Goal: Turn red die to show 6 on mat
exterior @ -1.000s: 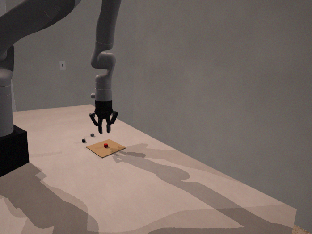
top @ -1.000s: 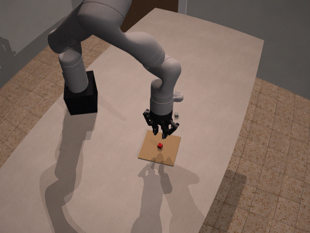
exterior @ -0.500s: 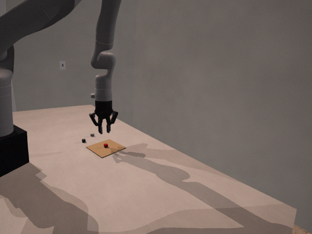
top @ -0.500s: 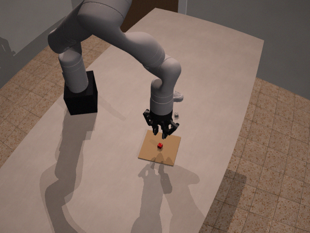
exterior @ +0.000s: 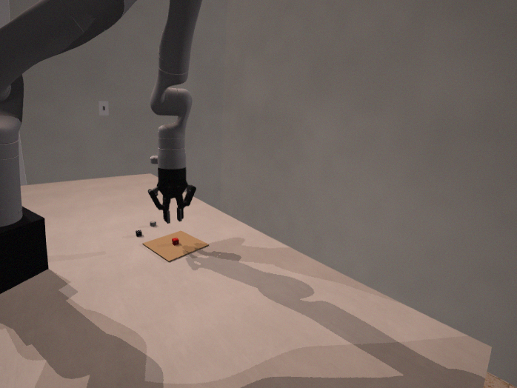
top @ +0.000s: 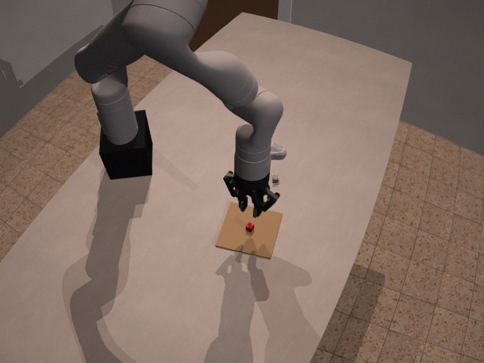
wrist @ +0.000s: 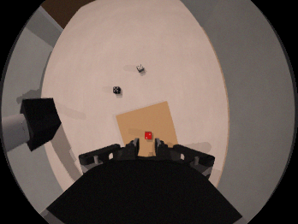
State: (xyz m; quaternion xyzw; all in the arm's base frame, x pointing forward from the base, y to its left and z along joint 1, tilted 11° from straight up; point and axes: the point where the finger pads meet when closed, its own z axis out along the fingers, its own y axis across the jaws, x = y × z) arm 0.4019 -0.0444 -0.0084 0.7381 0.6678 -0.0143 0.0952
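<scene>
The red die [top: 249,226] [exterior: 175,241] [wrist: 148,135] lies flat on the tan mat [top: 227,239] [exterior: 169,255] [wrist: 126,121]. Its top face shows a few light pips in the wrist view, too small to count surely. My gripper [top: 249,210] [exterior: 173,217] [wrist: 146,143] points down and hangs above the mat. Its fingers are part-way open with nothing between them. The black die [exterior: 138,233] [wrist: 116,90] and the white die [top: 275,179] [exterior: 152,223] [wrist: 140,68] lie on the table, off the mat. The top view does not show the black die.
The pale table [top: 332,117] [exterior: 233,334] [wrist: 171,51] carries the mat and dice. The arm's black base block [top: 127,160] [exterior: 29,246] [wrist: 40,121] stands to one side. Shadows of the arm fall over the table and one part of the mat.
</scene>
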